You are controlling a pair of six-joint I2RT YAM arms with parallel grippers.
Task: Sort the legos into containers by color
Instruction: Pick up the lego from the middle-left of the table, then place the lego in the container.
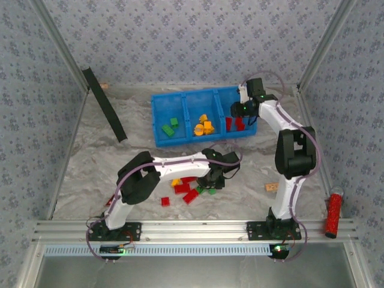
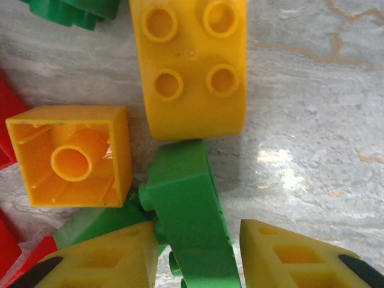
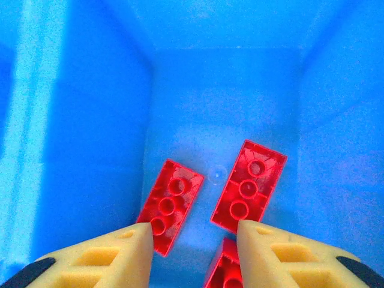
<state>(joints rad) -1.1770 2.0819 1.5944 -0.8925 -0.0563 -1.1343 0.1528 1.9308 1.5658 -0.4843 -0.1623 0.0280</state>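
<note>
My left gripper (image 1: 211, 183) is low over a pile of loose legos (image 1: 186, 191) at the table's front centre. In the left wrist view it (image 2: 198, 231) is closing on a green lego (image 2: 186, 204) lying on its side: one finger faces its studs, the other faces its smooth side. A yellow four-stud lego (image 2: 192, 66) and an upturned yellow one (image 2: 72, 156) lie just beyond. My right gripper (image 1: 236, 111) hangs open and empty over the right compartment of the blue containers tray (image 1: 155, 120). Below it (image 3: 193, 231) lie three red legos (image 3: 171, 204).
The tray's left compartment holds green legos (image 1: 170, 127), the middle one yellow legos (image 1: 204, 127). A black strip (image 1: 105, 105) leans at the back left. A flat orange tag (image 1: 272, 187) lies by the right arm. A red cylinder (image 1: 333, 215) rests at the right front rail.
</note>
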